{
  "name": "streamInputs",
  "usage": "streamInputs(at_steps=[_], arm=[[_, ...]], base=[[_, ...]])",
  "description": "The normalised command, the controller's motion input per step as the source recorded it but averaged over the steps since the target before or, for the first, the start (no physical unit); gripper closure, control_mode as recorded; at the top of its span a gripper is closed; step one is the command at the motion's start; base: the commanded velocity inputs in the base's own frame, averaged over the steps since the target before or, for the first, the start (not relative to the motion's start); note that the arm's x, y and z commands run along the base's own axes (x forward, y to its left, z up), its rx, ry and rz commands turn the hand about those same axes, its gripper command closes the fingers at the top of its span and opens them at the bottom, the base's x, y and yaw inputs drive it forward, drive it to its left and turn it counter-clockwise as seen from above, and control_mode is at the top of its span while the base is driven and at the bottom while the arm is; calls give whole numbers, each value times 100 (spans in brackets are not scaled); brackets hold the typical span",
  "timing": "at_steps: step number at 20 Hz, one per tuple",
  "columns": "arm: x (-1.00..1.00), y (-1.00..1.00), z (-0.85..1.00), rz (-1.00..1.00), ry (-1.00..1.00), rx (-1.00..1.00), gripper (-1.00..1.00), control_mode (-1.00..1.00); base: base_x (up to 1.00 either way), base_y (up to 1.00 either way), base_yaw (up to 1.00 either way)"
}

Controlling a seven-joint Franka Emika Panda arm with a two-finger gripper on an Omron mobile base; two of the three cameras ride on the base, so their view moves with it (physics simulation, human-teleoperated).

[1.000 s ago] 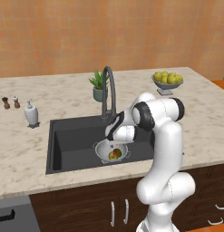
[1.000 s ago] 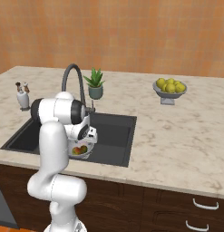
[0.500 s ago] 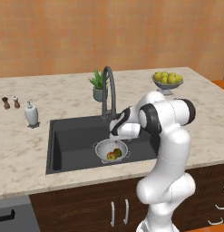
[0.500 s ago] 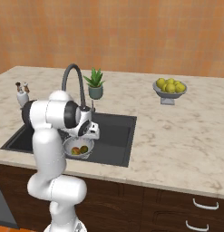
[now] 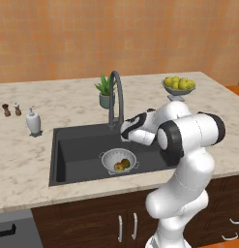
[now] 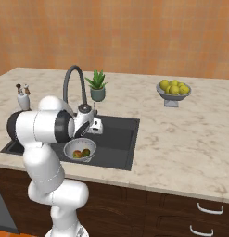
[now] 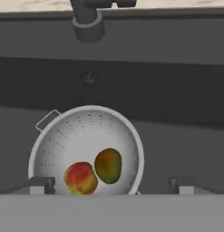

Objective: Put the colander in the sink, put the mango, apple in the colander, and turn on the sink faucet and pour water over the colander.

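The gripper (image 5: 126, 130) has been raised out of the colander (image 5: 118, 161) over the last second: a second ago it was low over the bowl, and now it is held above the sink (image 5: 72, 147), just beside the base of the faucet (image 5: 116, 99), with the arm swung back toward the counter edge. The fingers (image 7: 41, 185) are spread wide and nothing is pinched between them; in the hand view both tips are seen at the bottom edge with only open basin and bowl beyond them. The colander is seated on the sink floor, toward the front, and two fruits are lying in it, touching: the reddish-yellow apple (image 7: 80, 178) and, just beside it, the darker green mango (image 7: 108, 166) (both are well inside the rim, neither resting on it). The round drain (image 7: 89, 77) can be made out behind the bowl in the hand view. From this it is judged that the first two parts of the task are done, and that the retreat of the hand marks the turn toward the tap. No stream of water is seen from the spout, so the faucet is taken to be off. The spout's mouth appears to hang behind the colander rather than squarely over it, so some swinging of the spout may be needed besides the opening of the handle, though the handle itself cannot be clearly told apart in these views.
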Motion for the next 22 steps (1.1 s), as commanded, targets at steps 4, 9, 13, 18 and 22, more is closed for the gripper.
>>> streamInputs(at_steps=[4, 9, 13, 18, 22], arm=[[0, -14, 53, 0, -34, 9, -100, -100], [0, -1, 13, -1, -31, 5, -100, -100], [0, 0, 7, 0, -25, 3, -100, -100], [0, 0, 5, 0, -5, 4, -100, -100], [3, 0, 2, 0, -1, 1, -100, -100]], base=[[0, 0, 0], [0, 0, 0], [0, 0, 0], [0, 0, 0], [0, 0, 0]])
